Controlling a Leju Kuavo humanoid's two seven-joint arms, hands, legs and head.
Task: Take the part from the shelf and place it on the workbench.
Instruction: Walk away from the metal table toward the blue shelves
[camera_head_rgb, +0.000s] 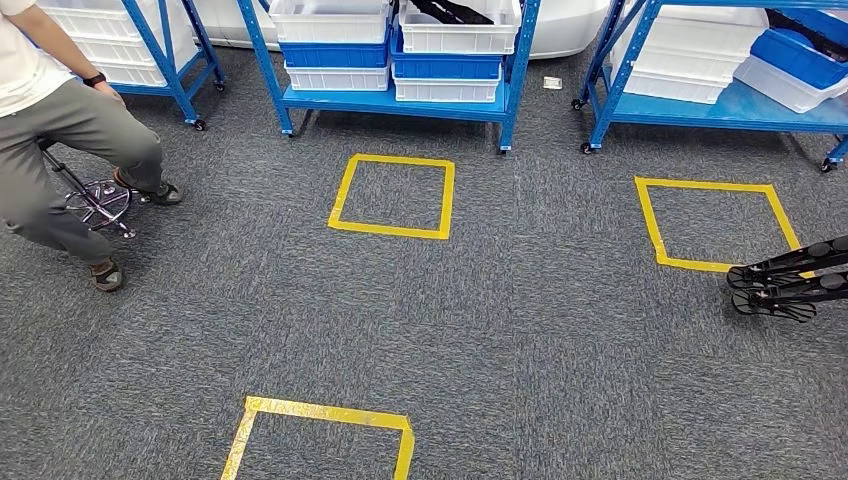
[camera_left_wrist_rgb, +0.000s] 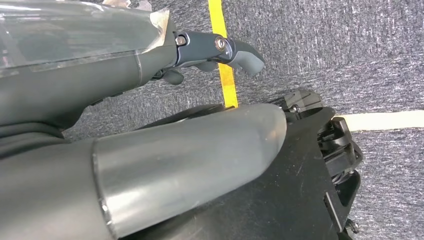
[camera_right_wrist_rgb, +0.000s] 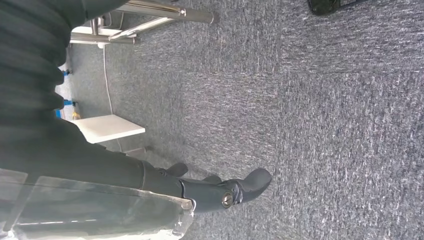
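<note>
Blue shelves (camera_head_rgb: 400, 100) stand at the far side of the carpet, loaded with white and blue bins. One white bin (camera_head_rgb: 458, 30) on the middle shelf has something dark lying in it; I cannot tell what it is. My left hand (camera_left_wrist_rgb: 215, 52) hangs above the carpet and a strip of yellow tape (camera_left_wrist_rgb: 223, 55), fingers loosely apart, nothing in it. My right hand (camera_right_wrist_rgb: 220, 192) also hangs over bare carpet, fingers apart and holding nothing.
A person (camera_head_rgb: 60, 120) sits on a stool (camera_head_rgb: 100, 200) at the left. Three yellow tape squares mark the floor: one before the middle shelf (camera_head_rgb: 393, 196), one on the right (camera_head_rgb: 718, 222), one close in front (camera_head_rgb: 320, 440). A black folded stand (camera_head_rgb: 790, 285) lies at the right edge.
</note>
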